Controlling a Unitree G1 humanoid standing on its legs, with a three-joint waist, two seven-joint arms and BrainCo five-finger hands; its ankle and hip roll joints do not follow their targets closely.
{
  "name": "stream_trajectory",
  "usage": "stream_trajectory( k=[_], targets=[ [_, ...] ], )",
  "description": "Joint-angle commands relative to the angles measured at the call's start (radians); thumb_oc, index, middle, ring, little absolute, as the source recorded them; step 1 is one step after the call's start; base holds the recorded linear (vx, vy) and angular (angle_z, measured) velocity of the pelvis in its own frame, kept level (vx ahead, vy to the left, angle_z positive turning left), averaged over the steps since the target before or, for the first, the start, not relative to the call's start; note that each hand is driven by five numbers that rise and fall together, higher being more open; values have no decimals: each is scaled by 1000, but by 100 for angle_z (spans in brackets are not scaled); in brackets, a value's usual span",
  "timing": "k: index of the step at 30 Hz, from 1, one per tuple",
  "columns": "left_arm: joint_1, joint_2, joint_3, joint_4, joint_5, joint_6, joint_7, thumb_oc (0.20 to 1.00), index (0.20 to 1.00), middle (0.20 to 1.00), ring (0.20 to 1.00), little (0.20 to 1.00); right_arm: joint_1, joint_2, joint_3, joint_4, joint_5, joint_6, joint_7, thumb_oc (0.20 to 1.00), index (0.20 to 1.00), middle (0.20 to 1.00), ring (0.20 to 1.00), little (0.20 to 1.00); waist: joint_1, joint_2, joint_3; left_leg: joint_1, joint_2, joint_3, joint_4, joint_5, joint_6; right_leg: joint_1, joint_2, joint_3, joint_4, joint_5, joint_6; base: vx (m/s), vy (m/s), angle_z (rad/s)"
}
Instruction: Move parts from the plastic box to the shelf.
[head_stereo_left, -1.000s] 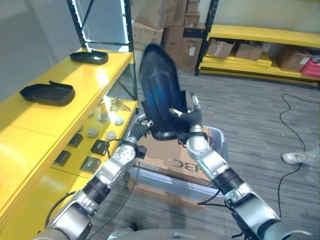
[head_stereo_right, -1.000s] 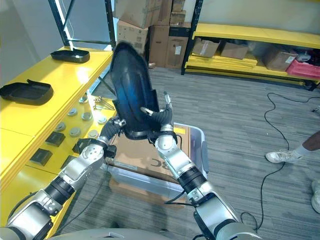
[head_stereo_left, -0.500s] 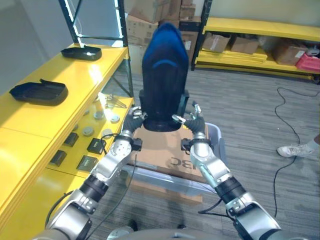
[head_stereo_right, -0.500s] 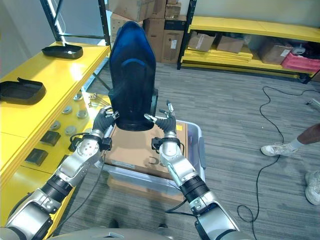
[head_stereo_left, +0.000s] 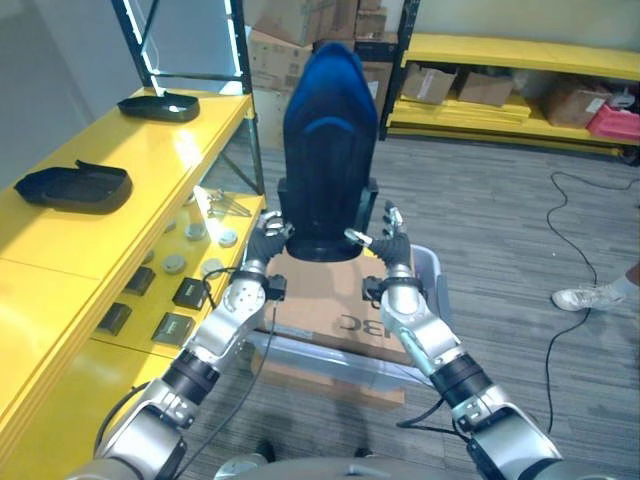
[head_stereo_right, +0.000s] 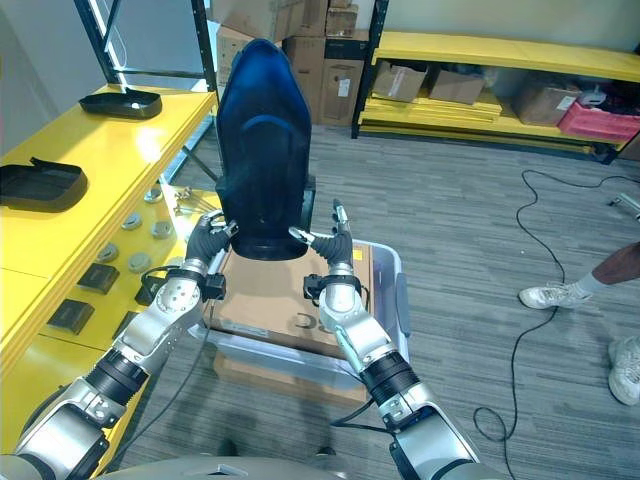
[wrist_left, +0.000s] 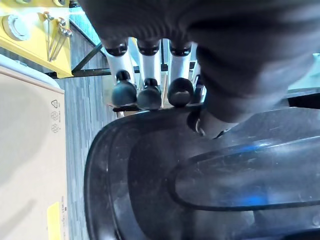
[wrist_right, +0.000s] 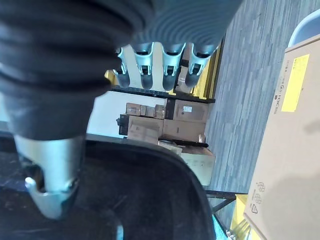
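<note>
Between the two robot hands: large dark part (head_stereo_left: 329, 150), glossy with a blue sheen, upright, narrow end up, lower edge held.
Left robot hand (head_stereo_left: 264, 247): at the part's lower left corner; fingers (wrist_left: 145, 90) curled over the rim, thumb against the inner face; clamped on the part.
Right robot hand (head_stereo_right: 334, 250): at the part's lower right edge; thumb (wrist_right: 50, 175) pressed on the dark surface, fingers (wrist_right: 172, 62) extended past the rim on the far side; only touching the part.
Below both robot hands: cardboard sheet (head_stereo_left: 325, 300) lying flat on the plastic box (head_stereo_right: 398, 300); box's translucent rim visible just right of the right robot hand.
Left of the left robot hand: yellow shelf (head_stereo_left: 120, 235); upper level carrying two black parts, nearer one (head_stereo_left: 74, 187), farther one (head_stereo_left: 158, 105), well apart from each other.
Shelf's lower level, near the left robot hand: small round pieces (head_stereo_left: 190, 246) and small black blocks (head_stereo_left: 181, 328).
Beyond the held part: stacked cardboard boxes (head_stereo_right: 320, 60) and a second yellow rack (head_stereo_left: 520, 90) with more boxes.
Far right of the right robot hand: a person's shoe (head_stereo_left: 585, 296) on the grey floor.
</note>
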Motion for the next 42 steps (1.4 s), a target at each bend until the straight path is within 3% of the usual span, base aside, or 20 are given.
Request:
stream_trajectory(
  k=[1, 6, 15, 22, 26, 35, 42],
  targets=[
    [-125, 12, 55, -14, 102, -100, 69, 200, 200, 200, 200, 200, -18, -46, -77, -10, 60, -90, -8, 1000, 1000, 1000, 1000, 1000, 31, 9, -41, 7, 23, -15, 56, -83, -6, -30, -4, -8, 46, -49, 46, 0, 0, 0],
    [-89, 62, 94, -37, 91, -107, 75, 200, 200, 200, 200, 200, 19, -94, -140, -148, 131, -98, -14, 1000, 1000, 1000, 1000, 1000, 26, 9, -33, 0, 24, -16, 54, -84, -5, -41, -5, -5, 46, -48, 50, -13, -3, 0],
    [-85, 76, 144, -85, 89, -44, 100, 200, 200, 200, 200, 200, 33, -98, -220, -276, 298, -148, 63, 1000, 1000, 1000, 1000, 1000, 15, 7, -22, -4, 27, -8, 54, -80, -6, -47, -5, -10, 46, -47, 52, -9, -3, -1],
    [-106, 47, 133, -68, 99, -27, 147, 200, 200, 200, 200, 200, 32, -97, -243, -352, 286, -129, 71, 1000, 1000, 1000, 1000, 1000, -1, 5, -22, -2, 28, 1, 49, -82, -6, -50, -1, -3, 45, -51, 52, 0, 0, 0],
    [-116, 33, 133, -57, 110, -58, 179, 200, 200, 200, 200, 200, 38, -96, -249, -358, 299, -107, 79, 1000, 1000, 1000, 1000, 1000, -8, 6, -25, 1, 24, 0, 46, -82, -4, -49, -1, 5, 44, -52, 52, 7, 5, -1],
    [-120, 51, 156, -123, 73, -41, 205, 200, 200, 200, 200, 200, 32, -73, -253, -354, 298, -107, 69, 1000, 1000, 1000, 1000, 1000, 4, 11, -21, 0, 17, -7, 38, -76, -3, -42, -7, -7, 40, -48, 55, 3, 5, -1],
    [-95, 83, 195, -139, 106, -73, 214, 200, 200, 200, 200, 200, 34, -76, -266, -362, 302, -93, 79, 1000, 1000, 1000, 1000, 1000, 21, 16, -23, -1, 9, -33, 37, -75, -1, -42, -16, -2, 55, -56, 58, 0, 4, 0]
  ],
)
